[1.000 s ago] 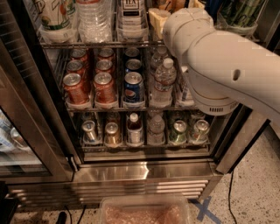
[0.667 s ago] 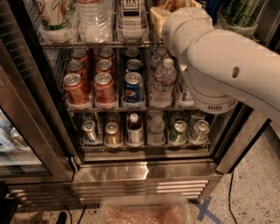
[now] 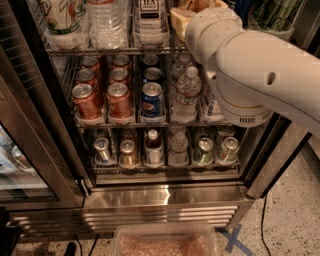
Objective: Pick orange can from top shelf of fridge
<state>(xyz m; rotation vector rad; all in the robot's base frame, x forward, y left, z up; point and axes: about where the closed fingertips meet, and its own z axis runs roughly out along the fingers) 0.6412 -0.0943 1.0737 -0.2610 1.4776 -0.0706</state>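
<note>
The arm (image 3: 250, 55) enters from the right edge of the view and slopes up and to the left across the open fridge (image 3: 165, 197). Its large white elbow housing covers the right end of the middle rack. The rounded wrist housing sits at the level of the top shelf (image 3: 100, 50), right of centre.

The gripper (image 3: 216, 5) is at the arm's far end, at the upper edge of the view, and is largely masked by the wrist housing. It is closed, but whether it is grasping anything cannot be told.

The orange can (image 3: 199, 5) is on the top shelf, just above the wrist housing. Only an orange-gold sliver shows, beside a pale yellow part of the gripper.

On the middle rack, the red soda cans (image 3: 85, 100) and the blue can (image 3: 151, 97) stand upright.
</note>
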